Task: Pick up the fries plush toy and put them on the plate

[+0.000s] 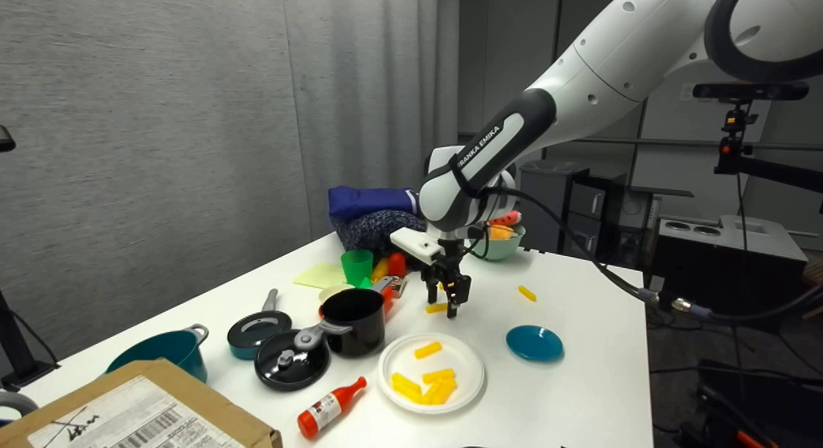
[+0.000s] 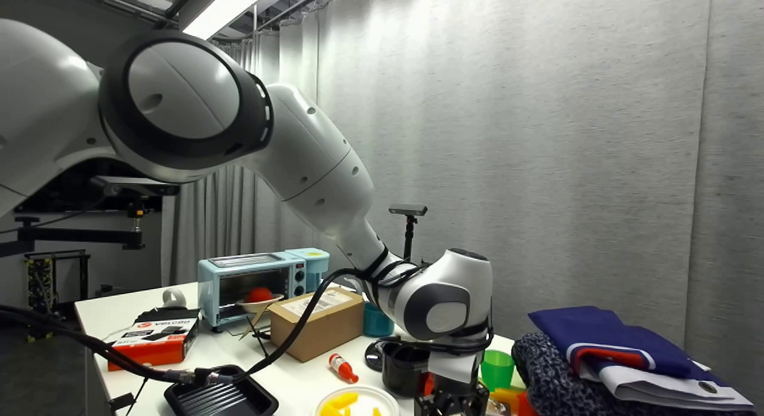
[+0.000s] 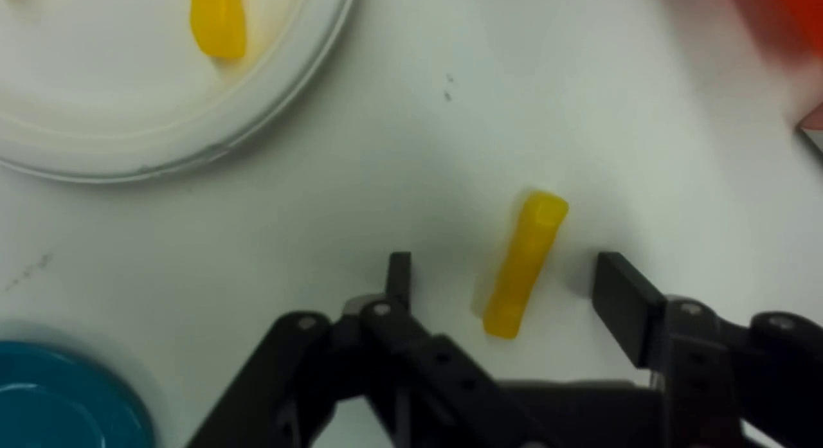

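Plate in all 3 views, wrist view closest, downward

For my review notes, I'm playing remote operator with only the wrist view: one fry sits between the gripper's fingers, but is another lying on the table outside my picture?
Observer: Yes: in an exterior view a yellow fry lies on the table behind the blue dish, as seen from there.
Operator: The plate is cut off at my picture's edge. What does the part I can't see hold?
Observer: In an exterior view, several fries lie close together on the side away from the gripper.
Operator: Is anything near the plate beyond my picture?
Observer: A red bottle lies on its side there, in both exterior views.
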`<state>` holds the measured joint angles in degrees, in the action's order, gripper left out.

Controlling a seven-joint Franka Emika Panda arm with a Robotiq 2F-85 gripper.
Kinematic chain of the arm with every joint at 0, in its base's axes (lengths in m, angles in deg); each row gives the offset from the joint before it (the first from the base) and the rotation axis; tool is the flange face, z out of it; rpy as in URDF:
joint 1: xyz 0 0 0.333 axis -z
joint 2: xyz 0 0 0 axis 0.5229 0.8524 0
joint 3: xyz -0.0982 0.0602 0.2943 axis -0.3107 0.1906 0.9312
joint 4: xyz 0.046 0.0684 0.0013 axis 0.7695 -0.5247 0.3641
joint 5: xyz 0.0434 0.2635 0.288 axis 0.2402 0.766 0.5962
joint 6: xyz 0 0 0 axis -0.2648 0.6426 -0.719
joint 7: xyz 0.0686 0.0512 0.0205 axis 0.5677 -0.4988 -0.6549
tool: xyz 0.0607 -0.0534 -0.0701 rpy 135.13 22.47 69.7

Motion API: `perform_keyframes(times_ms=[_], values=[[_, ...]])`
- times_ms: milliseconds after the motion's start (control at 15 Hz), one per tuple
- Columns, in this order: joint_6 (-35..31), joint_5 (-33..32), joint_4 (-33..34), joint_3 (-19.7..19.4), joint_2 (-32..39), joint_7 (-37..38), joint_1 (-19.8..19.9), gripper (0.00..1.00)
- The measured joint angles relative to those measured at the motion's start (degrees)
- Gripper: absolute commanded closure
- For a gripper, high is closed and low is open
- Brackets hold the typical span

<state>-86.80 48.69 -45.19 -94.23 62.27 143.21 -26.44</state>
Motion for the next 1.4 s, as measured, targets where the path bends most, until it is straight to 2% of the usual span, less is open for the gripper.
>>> perform_keyframes(times_ms=[333, 400, 800, 1400], values=[[-0.27, 0.0, 0.45, 0.0, 0.09, 0.0, -0.02, 0.96], [-0.31, 0.0, 0.49, 0.0, 0.09, 0.0, -0.02, 1.0], [-0.46, 0.0, 0.26, 0.54, -0.79, -1.12, -0.6, 0.97], [-0.25, 0.0, -5.25, 5.27, -5.24, -10.66, -4.01, 0.97]])
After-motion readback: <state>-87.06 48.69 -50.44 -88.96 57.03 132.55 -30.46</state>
